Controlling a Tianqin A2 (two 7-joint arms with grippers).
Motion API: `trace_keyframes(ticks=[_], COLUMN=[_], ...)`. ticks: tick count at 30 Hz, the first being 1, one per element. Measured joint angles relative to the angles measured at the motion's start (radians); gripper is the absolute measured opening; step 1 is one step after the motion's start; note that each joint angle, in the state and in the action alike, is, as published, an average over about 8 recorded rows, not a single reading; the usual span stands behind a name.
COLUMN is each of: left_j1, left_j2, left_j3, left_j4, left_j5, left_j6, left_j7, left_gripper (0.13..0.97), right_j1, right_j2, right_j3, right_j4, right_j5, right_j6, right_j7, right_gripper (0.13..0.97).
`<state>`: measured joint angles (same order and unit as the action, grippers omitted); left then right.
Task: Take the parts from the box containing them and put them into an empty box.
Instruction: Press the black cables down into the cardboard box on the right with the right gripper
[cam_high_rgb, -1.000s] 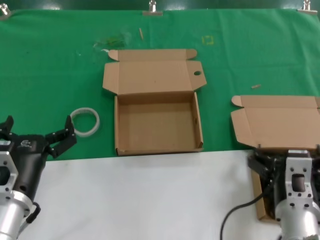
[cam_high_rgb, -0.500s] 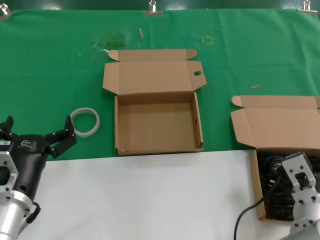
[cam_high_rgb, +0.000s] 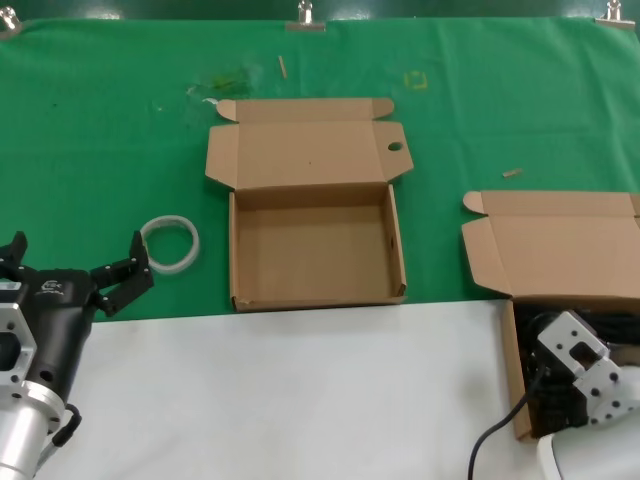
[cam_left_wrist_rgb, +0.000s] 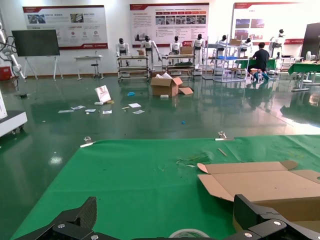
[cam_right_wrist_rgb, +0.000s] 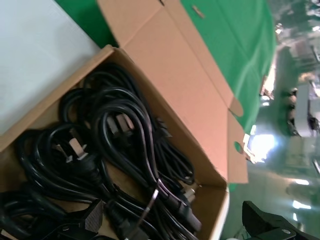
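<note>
Right gripper (cam_high_rgb: 560, 385) swung lower over cables (cam_right_wrist_rgb: 120, 150), fingers wide; left gripper (cam_high_rgb: 75, 270) unmoved, wide

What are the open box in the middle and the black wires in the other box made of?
The empty box looks like brown cardboard: matte, with folded flaps and creased edges. The cables seem to have a smooth rubbery or plastic black coating, slightly shiny where they bend; the small prongs on their plugs look like metal, though that's hard to tell.

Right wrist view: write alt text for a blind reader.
Coiled black power cables with plugs fill an open cardboard box, its lid hinged back over green cloth. The right gripper's open fingertips hang just above the cables.
</note>
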<state>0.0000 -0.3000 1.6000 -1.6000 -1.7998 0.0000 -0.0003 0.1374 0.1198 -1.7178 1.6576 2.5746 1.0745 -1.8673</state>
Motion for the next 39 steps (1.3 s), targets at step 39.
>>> trace_keyframes(ticks=[39], left_j1=[0.0], left_j2=[0.0], left_j3=[0.0], left_j4=[0.0], left_j5=[0.0], left_j6=[0.0], left_j7=[0.0], left_gripper=[0.966], right_j1=[0.09], right_j2=[0.0], right_j3=[0.066], right_j4=[-0.161], right_j5=[0.02], right_j6=[-0.131], right_j7=[-0.084], right_gripper=[0.91])
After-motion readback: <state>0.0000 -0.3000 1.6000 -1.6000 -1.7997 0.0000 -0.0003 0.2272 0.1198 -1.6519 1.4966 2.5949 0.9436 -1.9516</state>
